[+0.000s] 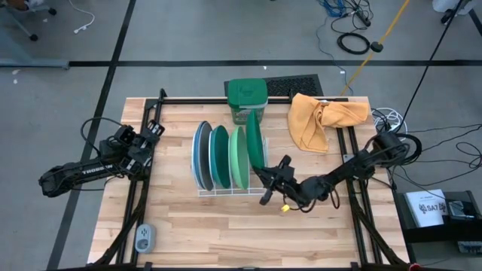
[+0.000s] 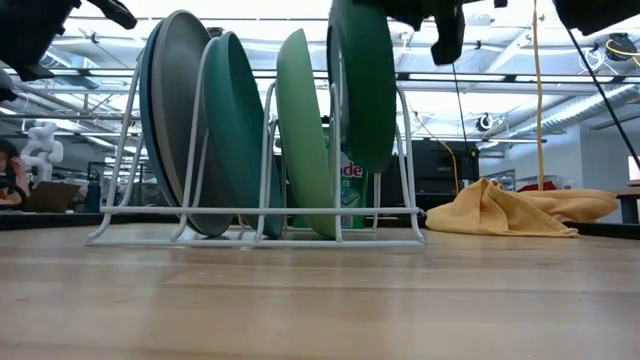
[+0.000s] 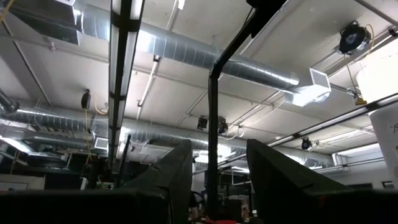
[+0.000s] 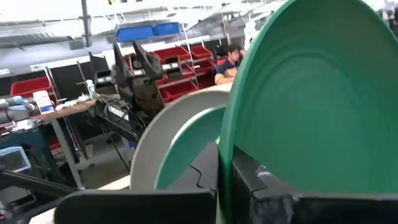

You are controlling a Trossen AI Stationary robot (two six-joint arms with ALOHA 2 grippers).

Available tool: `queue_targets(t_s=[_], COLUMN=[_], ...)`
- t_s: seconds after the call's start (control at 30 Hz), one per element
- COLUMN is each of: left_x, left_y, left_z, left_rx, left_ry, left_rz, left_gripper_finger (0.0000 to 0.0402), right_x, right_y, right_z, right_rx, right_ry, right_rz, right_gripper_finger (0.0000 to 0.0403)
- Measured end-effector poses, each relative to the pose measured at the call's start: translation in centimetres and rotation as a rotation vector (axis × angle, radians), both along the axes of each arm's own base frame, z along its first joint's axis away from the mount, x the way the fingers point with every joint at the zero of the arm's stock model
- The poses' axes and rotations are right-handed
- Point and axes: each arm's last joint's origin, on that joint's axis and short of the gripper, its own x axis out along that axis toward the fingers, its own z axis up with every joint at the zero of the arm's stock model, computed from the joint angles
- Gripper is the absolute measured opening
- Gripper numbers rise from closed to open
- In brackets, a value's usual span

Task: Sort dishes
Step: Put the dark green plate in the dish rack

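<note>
Pinching the dark green plate point(image 1: 255, 140) by its rim near frame center with the right gripper point(image 1: 265, 167), lowering it upright into the rack's point(image 1: 226, 191) last slot; left gripper point(image 1: 154, 132) spread, resting at frame left.

Five plates point(image 1: 226, 156), one rack point(image 1: 226, 192)

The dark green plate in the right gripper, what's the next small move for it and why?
Probably lower it straight down into the rack's end slot. The right gripper is shut on the dark green plate, which hangs upright above the rack base beside the light green plate, its lower edge not yet seated. The left gripper waits at the table's left edge.
</note>
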Motion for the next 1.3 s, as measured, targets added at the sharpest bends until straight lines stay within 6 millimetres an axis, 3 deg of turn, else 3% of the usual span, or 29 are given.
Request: queue_targets(t_s=[0.4,0.8,1.3], left_x=[0.0,0.0,0.0], left_y=[0.0,0.0,0.0], left_z=[0.0,0.0,0.0], left_rx=[-0.001,-0.001,0.000], left_ry=[0.000,0.000,0.000], left_rz=[-0.002,-0.002,-0.002], left_gripper_finger=[0.0154,0.0154,0.0154], right_x=[1.6,1.8,1.3], right_y=[-0.7,-0.8,-0.1], right_z=[-3.7,-4.2,-3.2], right_rx=[0.080,0.113,0.110], right_ry=[0.041,0.029,-0.036], right_rz=[-0.026,-0.027,-0.016], right_gripper_finger=[0.0001,0.0010,0.0160])
